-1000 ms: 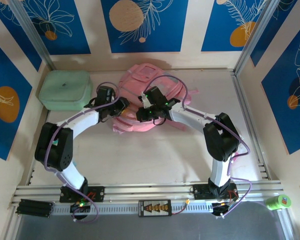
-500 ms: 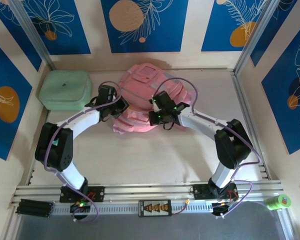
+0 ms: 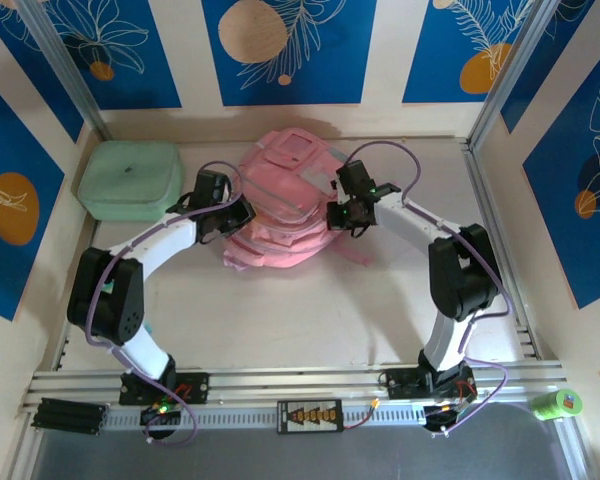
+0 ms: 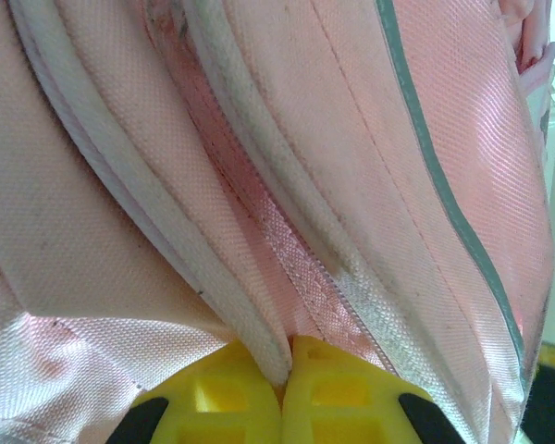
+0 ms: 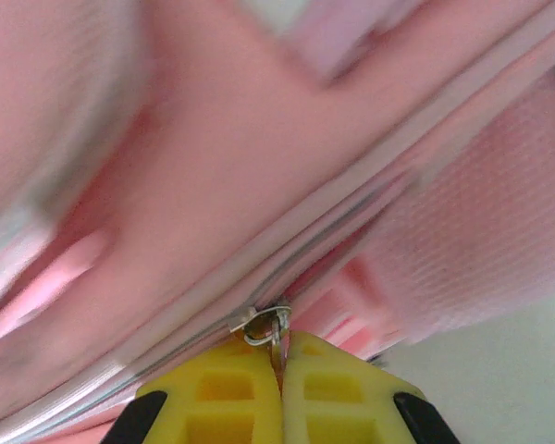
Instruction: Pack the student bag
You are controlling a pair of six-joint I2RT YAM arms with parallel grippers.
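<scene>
The right gripper [image 3: 342, 215] has swung from the middle of the student bag [image 3: 280, 200] out to its right edge, while the left gripper [image 3: 242, 212] stays at the bag's left edge. Up close, the right wrist view shows yellow fingers pinched tight on the metal zipper pull [image 5: 264, 326]. The left wrist view shows fingers nipping a pale piped seam [image 4: 259, 305]. The bag lies just right of the mint green case [image 3: 130, 180], its contents hidden.
</scene>
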